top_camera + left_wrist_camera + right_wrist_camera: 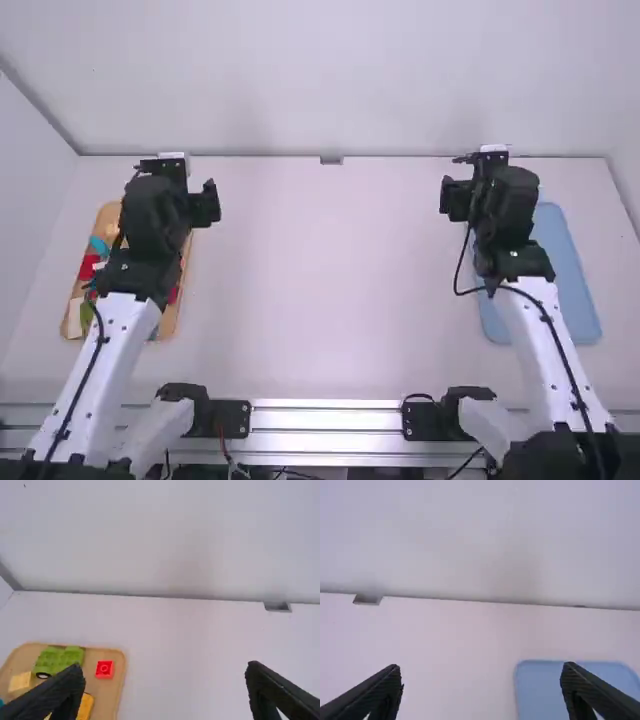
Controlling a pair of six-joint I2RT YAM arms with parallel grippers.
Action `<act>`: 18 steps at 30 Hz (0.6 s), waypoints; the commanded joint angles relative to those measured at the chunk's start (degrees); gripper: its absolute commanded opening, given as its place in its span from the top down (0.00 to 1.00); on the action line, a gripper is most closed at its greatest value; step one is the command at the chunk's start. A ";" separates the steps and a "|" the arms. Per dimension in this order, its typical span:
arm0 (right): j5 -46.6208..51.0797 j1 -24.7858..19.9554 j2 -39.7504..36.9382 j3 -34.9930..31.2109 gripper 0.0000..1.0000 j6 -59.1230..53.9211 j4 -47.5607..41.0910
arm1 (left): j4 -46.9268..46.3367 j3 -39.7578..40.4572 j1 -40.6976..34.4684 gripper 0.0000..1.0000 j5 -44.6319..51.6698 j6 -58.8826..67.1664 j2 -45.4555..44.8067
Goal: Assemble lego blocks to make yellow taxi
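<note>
In the high view my left gripper (178,190) is held over the far part of the wooden tray of blocks, and my right gripper (482,185) is near the blue tray's far left side. The left wrist view has its gripper (165,672) open, fingers wide apart with nothing between them. There the tray holds a green block piece (59,659) with a black wheel, a red block (104,669), a pale yellow block (20,682) and a yellow block (85,706), partly behind a finger. The right wrist view's gripper (481,674) is likewise open and holds nothing.
The wooden tray (172,318) lies on the table's left side, with more coloured blocks partly hidden under the left arm. On the right side lies the blue tray (570,270), partly under the right arm. A wall rises behind the table's far edge, where a small grey bracket (331,160) sits.
</note>
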 commanded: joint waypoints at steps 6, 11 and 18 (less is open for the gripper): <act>0.72 0.81 7.63 8.33 0.07 -1.09 -0.73 | -2.58 8.01 2.50 0.07 -9.88 -11.96 7.14; 0.84 0.84 10.60 10.87 0.03 -1.38 -1.02 | -13.64 17.58 9.45 0.03 -2.07 -15.09 14.65; 0.50 0.96 12.15 12.20 0.02 -1.53 -1.20 | -34.80 38.86 17.24 0.01 3.98 -19.85 33.13</act>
